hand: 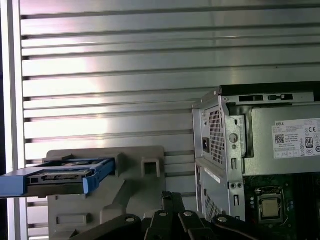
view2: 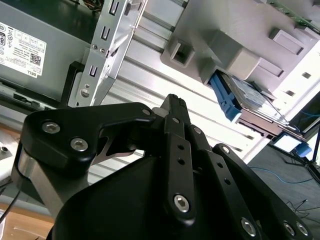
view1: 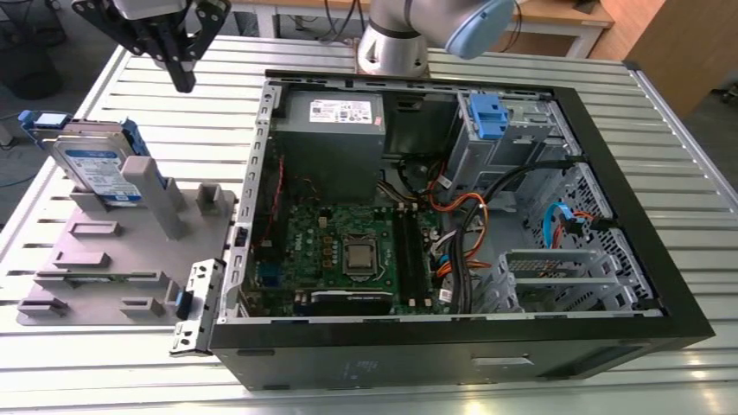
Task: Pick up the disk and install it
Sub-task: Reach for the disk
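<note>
The disk (view1: pixel 98 169), silver with a blue-and-white label and blue side rails, leans upright in the grey holder block (view1: pixel 104 259) at the exterior view's left. A second flat drive leans right behind it. My gripper (view1: pixel 183 85) hangs above the slatted table, beyond the holder and beside the case's far left corner. It is shut with nothing between its fingers. In the second wrist view the disk (view2: pixel 250 95) lies past the closed fingertips of the gripper (view2: pixel 175 101). In the first wrist view the disk (hand: pixel 60 175) sits apart from the gripper (hand: pixel 172 196).
The open black computer case (view1: pixel 645 259) fills the middle of the table, with the grey power-supply box (view1: pixel 334 121), the motherboard (view1: pixel 346 251), loose cables and a blue-fronted drive bay (view1: pixel 486 117). The arm's base (view1: pixel 392 43) stands behind the case.
</note>
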